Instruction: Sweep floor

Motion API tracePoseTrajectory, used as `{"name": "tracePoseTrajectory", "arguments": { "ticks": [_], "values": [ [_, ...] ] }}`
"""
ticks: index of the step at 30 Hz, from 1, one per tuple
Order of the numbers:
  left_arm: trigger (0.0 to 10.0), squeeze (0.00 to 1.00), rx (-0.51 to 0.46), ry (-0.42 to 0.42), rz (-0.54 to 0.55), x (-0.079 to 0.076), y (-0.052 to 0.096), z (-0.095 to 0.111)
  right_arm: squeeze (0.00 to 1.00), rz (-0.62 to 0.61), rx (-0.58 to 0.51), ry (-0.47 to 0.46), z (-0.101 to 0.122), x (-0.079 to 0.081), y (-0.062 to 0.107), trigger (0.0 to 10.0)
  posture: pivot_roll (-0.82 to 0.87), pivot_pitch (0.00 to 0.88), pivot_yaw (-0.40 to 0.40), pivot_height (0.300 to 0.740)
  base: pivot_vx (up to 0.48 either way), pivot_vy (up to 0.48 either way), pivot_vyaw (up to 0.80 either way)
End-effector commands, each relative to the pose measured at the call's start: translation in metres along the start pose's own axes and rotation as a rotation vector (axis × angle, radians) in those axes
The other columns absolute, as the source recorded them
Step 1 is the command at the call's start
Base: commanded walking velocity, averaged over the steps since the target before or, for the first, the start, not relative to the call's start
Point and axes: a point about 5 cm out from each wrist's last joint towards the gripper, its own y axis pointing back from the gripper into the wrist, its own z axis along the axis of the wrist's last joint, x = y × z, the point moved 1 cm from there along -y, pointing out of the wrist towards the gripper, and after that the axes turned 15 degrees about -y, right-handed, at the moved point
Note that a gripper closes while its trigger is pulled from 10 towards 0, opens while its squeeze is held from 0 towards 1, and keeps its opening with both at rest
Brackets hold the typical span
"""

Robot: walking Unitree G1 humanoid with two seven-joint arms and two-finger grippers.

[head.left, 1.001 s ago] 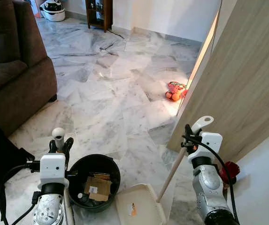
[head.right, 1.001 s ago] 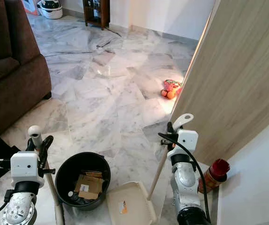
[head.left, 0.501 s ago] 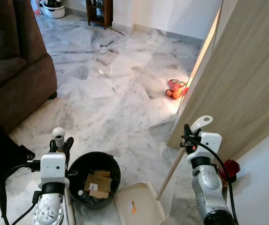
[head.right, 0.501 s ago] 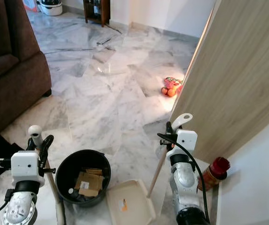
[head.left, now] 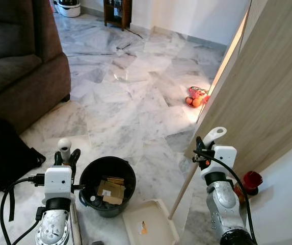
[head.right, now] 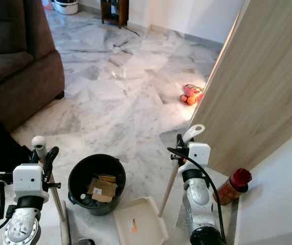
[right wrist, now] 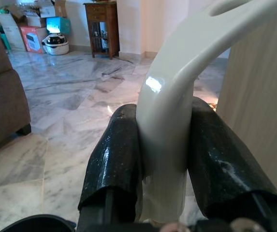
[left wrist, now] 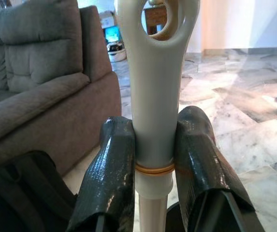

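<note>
The left hand (left wrist: 153,159) grips the broom handle (left wrist: 153,96) just left of the black bin (head.left: 107,186). The right hand (right wrist: 165,150) grips the dustpan handle (right wrist: 177,96); the cream dustpan (head.left: 150,228) lies right of the bin. Beyond it are marble floor (head.left: 130,97), an orange toy (head.left: 196,97), and a brown sofa (head.left: 18,66).

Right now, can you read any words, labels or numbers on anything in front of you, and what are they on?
None can be read.
Sticker on the cream dustpan: orange and white, too small to read.
Label on the cardboard in the black bucket: too small.
Boxes by the far wall: printing blurred.
</note>
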Motion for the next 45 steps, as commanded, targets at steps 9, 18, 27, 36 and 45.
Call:
{"name": "tracePoseTrajectory", "arguments": {
  "ticks": [9,18,27,36,45],
  "values": [
    [10.0,0.0,-0.04,-0.006,-0.007,-0.0047,-0.0021,0.0057,0.0,0.003,-0.019,0.001,0.0018,-0.0007,0.0003,10.0,0.19,0.056,-0.087,0.74,-0.268,0.0,0.0],
    [10.0,0.0,-0.042,-0.005,-0.004,-0.0058,-0.0023,0.0057,0.0,0.007,-0.021,0.002,0.0026,-0.0007,-0.0007,10.0,0.18,0.062,-0.092,0.74,-0.269,0.0,0.0],
    [10.0,0.0,-0.042,-0.005,-0.003,-0.0059,-0.0025,0.0057,0.0,-0.003,-0.007,-0.003,0.0003,-0.0013,-0.0003,10.0,0.18,0.068,-0.093,0.74,-0.27,0.0,0.0],
    [10.0,0.0,-0.042,-0.007,-0.004,-0.0058,-0.0023,0.0055,0.0,-0.019,-0.002,-0.013,-0.0008,-0.003,-0.0004,10.0,0.18,0.075,-0.093,0.74,-0.269,0.0,0.0],
    [10.0,0.0,-0.041,-0.009,-0.002,-0.0062,-0.0022,0.0054,0.0,-0.026,0.011,-0.016,-0.0024,-0.0036,-0.0008,10.0,0.18,0.077,-0.094,0.74,-0.12,0.0,-0.5]
  ]
}}
